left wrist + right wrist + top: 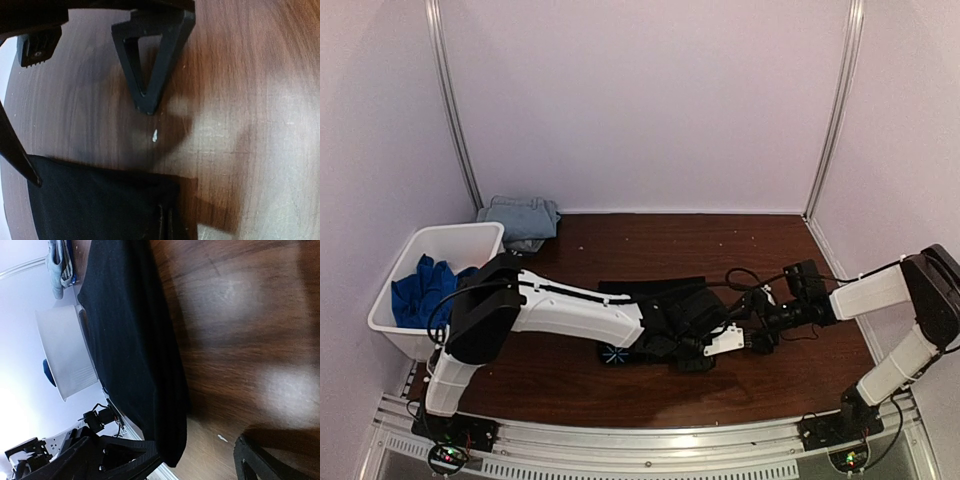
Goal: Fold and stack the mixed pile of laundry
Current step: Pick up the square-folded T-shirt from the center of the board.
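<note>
A large black cloth (665,300) lies folded flat in the middle of the brown table. It also shows in the left wrist view (100,205) and the right wrist view (130,340). My right gripper (705,355) is open at the cloth's near right corner (200,452): one finger (125,455) sits against the cloth's edge, the other (260,462) over bare table. My left gripper (620,352) is low at the cloth's near right edge, its jaws hidden. Light-blue denim pieces (523,220) lie at the back left. Bright royal-blue fabric (425,290) sits in the bin.
The white plastic bin (440,235) stands at the table's left edge, also in the right wrist view (65,350). In the left wrist view the right gripper's triangular finger (150,65) hangs over bare wood by a white speck (154,135). Pale walls enclose the table.
</note>
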Robot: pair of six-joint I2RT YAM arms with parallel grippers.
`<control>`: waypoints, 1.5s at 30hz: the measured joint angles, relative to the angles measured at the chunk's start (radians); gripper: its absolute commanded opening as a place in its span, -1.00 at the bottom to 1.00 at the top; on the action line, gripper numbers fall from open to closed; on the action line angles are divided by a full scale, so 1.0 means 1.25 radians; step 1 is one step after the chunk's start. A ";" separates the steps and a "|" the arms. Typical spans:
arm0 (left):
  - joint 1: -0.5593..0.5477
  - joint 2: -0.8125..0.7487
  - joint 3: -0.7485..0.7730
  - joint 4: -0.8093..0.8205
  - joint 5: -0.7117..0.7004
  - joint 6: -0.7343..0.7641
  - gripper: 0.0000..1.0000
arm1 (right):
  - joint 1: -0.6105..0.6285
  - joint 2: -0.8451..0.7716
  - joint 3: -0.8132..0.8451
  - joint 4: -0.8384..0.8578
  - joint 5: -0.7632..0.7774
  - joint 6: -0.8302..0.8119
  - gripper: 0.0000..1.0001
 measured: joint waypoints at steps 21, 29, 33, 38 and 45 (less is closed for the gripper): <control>0.012 -0.138 -0.065 0.045 0.106 -0.059 -1.00 | 0.115 0.213 0.074 0.306 -0.009 0.249 0.37; 0.012 -0.171 -0.114 0.052 0.148 -0.056 -1.00 | 0.106 0.293 0.110 0.409 -0.005 0.310 0.22; 0.012 -0.183 -0.136 0.052 0.162 -0.055 -1.00 | 0.088 0.323 0.141 0.418 -0.007 0.312 0.17; 0.012 -0.201 -0.159 0.053 0.171 -0.053 -1.00 | 0.072 0.347 0.192 0.375 -0.007 0.273 0.12; 0.009 -0.207 -0.176 0.052 0.174 -0.052 -1.00 | 0.059 0.385 0.239 0.348 -0.016 0.225 -0.37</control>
